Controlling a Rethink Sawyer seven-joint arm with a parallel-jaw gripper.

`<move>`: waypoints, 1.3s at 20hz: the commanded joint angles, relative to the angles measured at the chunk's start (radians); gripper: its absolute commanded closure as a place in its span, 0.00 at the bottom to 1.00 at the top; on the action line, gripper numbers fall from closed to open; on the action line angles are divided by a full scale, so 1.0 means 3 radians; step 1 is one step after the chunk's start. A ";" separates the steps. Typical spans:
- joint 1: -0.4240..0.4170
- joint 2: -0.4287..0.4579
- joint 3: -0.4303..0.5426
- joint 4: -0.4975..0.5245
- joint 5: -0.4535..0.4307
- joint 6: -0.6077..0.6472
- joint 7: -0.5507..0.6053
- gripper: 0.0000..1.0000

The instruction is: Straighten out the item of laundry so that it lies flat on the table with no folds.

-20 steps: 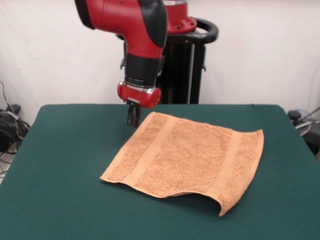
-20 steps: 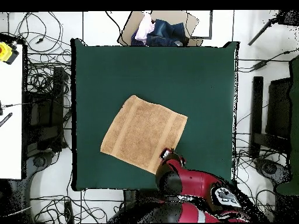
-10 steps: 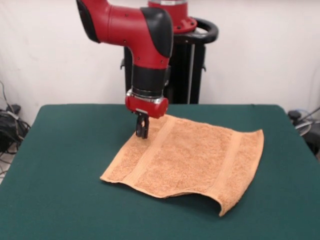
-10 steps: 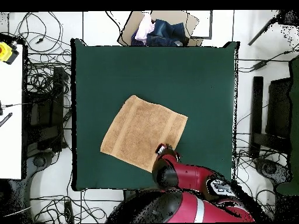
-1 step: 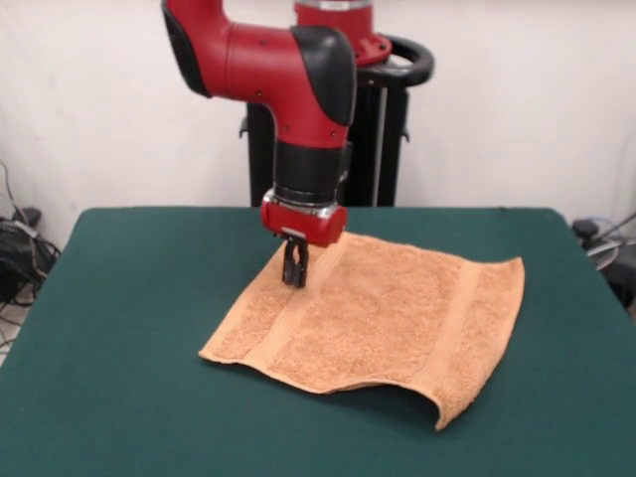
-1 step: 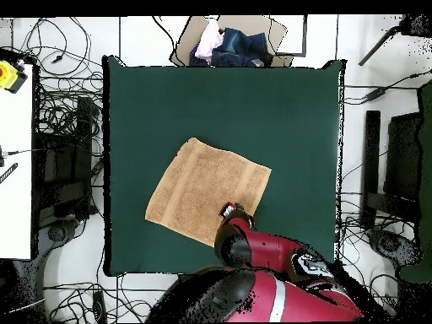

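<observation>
Front view: gripper [image 5: 294, 274] hovering over towel [image 5: 378, 318] nr frame centre, fingers narrow, gripping nothing; towel's lower-right corner lifting off table [image 5: 119, 328].

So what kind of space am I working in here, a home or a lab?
Most likely a robotics lab, not a home: the green-topped table stands between other work surfaces, ringed by loose cables on the floor, and the towel lies under a pedestal-mounted arm against a bare white wall.

Robotics lab: pedestal-mounted red arm [image 5: 288, 70], green felt table [image 6: 219, 101], cable tangles [image 6: 63, 110] across floor.
</observation>
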 commanded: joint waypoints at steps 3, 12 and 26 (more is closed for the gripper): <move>0.0262 0.0209 0.0322 -0.0422 0.0626 -0.0352 0.0733 1.00; 0.0464 0.0542 0.0370 -0.0633 0.1122 -0.0647 0.0776 1.00; 0.0510 0.0547 0.0478 -0.0594 0.1312 -0.0567 0.0770 1.00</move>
